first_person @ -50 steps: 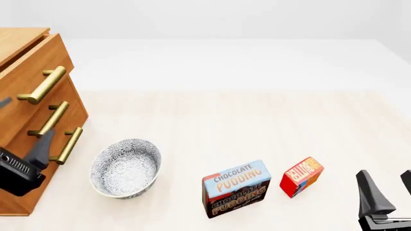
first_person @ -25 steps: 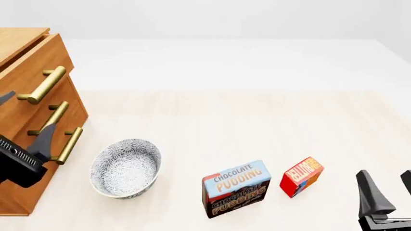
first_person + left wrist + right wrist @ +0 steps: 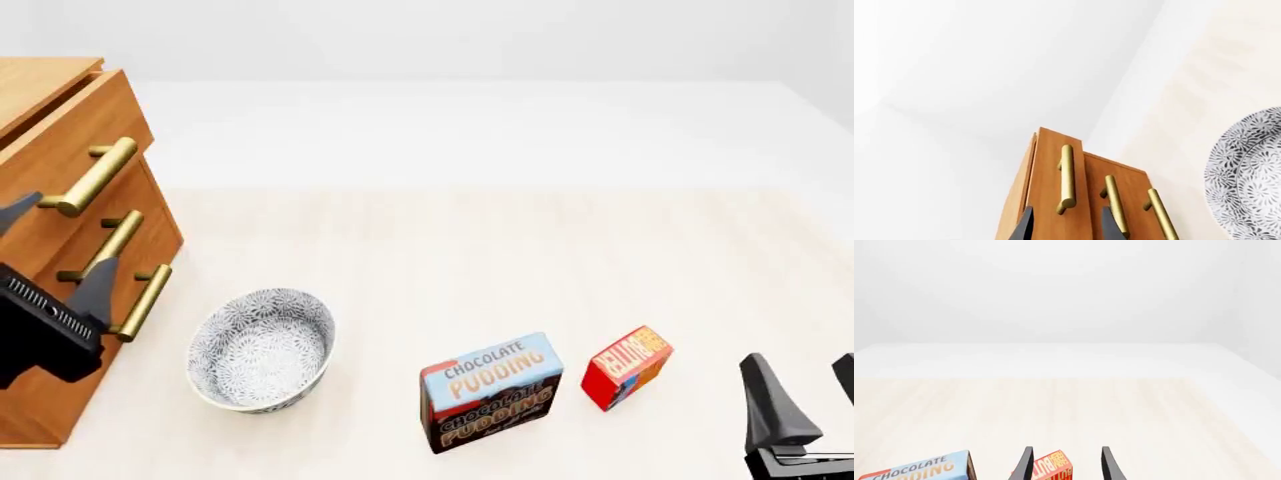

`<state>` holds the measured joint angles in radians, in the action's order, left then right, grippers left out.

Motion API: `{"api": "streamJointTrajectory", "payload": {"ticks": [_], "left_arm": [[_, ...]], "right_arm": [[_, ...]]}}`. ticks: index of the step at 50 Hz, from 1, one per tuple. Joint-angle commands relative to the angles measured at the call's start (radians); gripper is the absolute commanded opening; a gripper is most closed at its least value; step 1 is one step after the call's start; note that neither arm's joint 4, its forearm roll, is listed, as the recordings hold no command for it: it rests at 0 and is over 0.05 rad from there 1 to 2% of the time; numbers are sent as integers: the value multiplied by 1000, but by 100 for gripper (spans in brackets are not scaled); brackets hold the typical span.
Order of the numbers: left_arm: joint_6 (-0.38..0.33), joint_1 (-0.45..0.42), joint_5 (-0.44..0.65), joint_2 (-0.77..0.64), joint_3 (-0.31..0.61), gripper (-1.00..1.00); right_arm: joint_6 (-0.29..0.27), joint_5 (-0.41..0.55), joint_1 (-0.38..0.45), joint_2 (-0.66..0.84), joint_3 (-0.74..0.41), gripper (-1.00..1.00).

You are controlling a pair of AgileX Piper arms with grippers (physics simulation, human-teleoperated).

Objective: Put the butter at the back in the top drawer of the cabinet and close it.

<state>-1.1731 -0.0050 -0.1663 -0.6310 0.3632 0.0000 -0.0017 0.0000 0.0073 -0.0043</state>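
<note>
Three drawers stack up in the cabinet (image 3: 60,160) at the far left of the table (image 3: 467,250), and we see the top drawer (image 3: 74,150) slightly open, its brass handle (image 3: 91,177) slanting across the front. Our left gripper (image 3: 54,250) hangs in front of the drawer fronts with its fingers spread apart and nothing between them; in the left wrist view the two dark fingertips (image 3: 1026,225) frame the lower end of the top handle without touching it. The butter (image 3: 626,366) stands on the table near the front edge, just right of the chocolate pudding box (image 3: 491,392) and apart from it. A patterned bowl (image 3: 260,349) sits between the pudding box and the cabinet. Our right gripper (image 3: 807,395) waits low at the right corner, well right of the butter, fingers parted and empty; the right wrist view shows the butter between and beyond its fingertips (image 3: 1109,465)
</note>
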Motion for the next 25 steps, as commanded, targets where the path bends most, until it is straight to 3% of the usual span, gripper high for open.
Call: {"api": "streamJointTrajectory", "payload": {"ticks": [1, 25], "left_arm": [[-19, 11, -39, -31, -10, 100], [-49, 43, -91, -81, 4, 100]], "right_arm": [[0, 0, 0, 0, 0, 100], [0, 0, 0, 0, 0, 100]]}}
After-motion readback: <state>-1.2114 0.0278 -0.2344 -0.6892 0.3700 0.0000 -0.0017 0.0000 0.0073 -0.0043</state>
